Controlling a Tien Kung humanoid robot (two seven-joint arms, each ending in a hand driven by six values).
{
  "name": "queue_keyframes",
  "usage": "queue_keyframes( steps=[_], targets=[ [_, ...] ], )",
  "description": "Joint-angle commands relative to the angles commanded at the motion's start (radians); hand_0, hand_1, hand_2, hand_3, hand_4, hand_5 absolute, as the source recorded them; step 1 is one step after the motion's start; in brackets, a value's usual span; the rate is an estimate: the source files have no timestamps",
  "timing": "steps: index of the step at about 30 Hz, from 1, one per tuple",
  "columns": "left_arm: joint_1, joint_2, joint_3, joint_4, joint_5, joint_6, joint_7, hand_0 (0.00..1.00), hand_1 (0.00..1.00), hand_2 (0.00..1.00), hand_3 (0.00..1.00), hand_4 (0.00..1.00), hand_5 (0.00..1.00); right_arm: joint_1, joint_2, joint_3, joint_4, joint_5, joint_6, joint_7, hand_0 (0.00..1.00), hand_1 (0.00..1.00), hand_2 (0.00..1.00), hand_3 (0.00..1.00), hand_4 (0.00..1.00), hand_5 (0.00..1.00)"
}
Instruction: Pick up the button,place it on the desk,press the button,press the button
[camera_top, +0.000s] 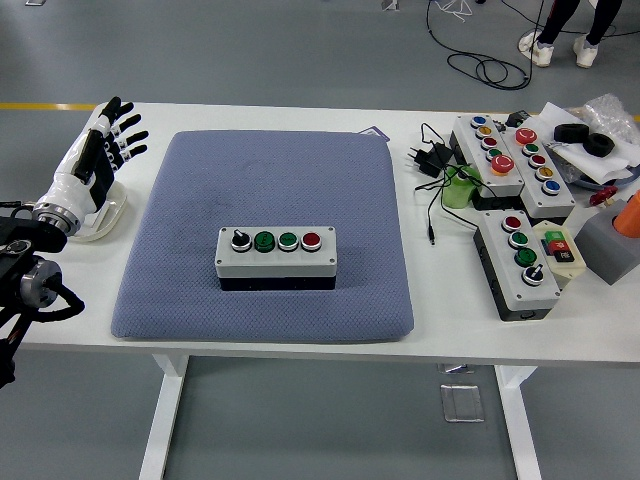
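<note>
A grey button box (276, 257) with a black selector knob, two green buttons and a red button lies in the middle of the blue-grey mat (265, 170) on the white table. My left hand (98, 152) is raised over the table's left edge, well to the left of the box, fingers spread and holding nothing. My right arm is out of view.
Several other button boxes (510, 150) (520, 260), a black power adapter with cable (430, 160), a green object (458, 190) and a grey block (610, 245) crowd the table's right side. A white dish (105, 215) sits under my left hand. A person's feet (560, 45) show at top right.
</note>
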Motion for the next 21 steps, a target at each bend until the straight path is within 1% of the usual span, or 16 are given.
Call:
queue_keyframes(
  steps=[5, 21],
  targets=[
    [0.000, 0.002, 0.000, 0.002, -0.017, -0.009, -0.007, 0.846, 0.879, 0.952, 0.967, 0.733, 0.998, 0.001, 0.000, -0.003, 0.000, 0.001, 0.001, 0.000, 0.642, 0.438, 0.614, 0.562, 0.317, 0.215],
    [0.001, 0.011, -0.006, 0.004, -0.043, -0.009, -0.015, 0.854, 0.886, 0.952, 0.967, 0.733, 0.998, 0.003, -0.001, -0.002, 0.000, 0.001, 0.002, 0.000, 0.641, 0.438, 0.614, 0.562, 0.317, 0.214]
  ],
)
